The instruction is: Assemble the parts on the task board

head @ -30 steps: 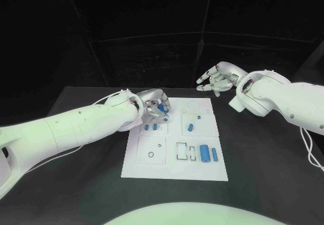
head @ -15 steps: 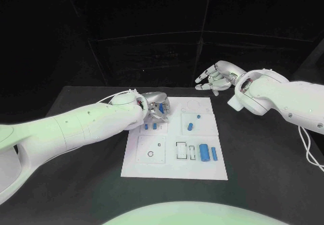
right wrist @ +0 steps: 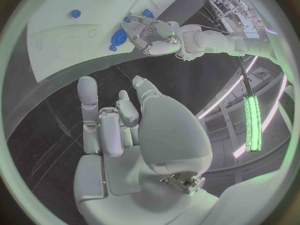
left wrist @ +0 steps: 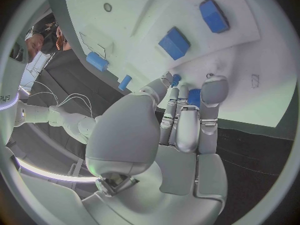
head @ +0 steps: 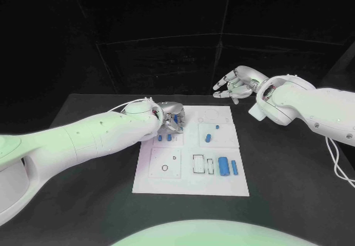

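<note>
Task board, a white plate, lies flat in the middle of the black counter. On it sit several small blue parts: two long pieces lie side by side toward the robot's right, beside a rectangular outline; a short piece lies further up the plate, with a tiny blue one just beyond it; two more small pieces stand close together at the plate's left side, just beside the left hand.

Left hand is down over the board's far left corner, fingers curled in close together. In the left wrist view a blue part shows between the fingertips, so the hand seems to be pinching it, though the fingers hide most of the piece and the grasp is not plain. From that same view the board's surface lies right under the fingertips, with two larger blue pieces further off.

Right hand hangs in the air beyond the board's far right corner, well apart from the plate, fingers spread loosely and holding nothing.
</note>
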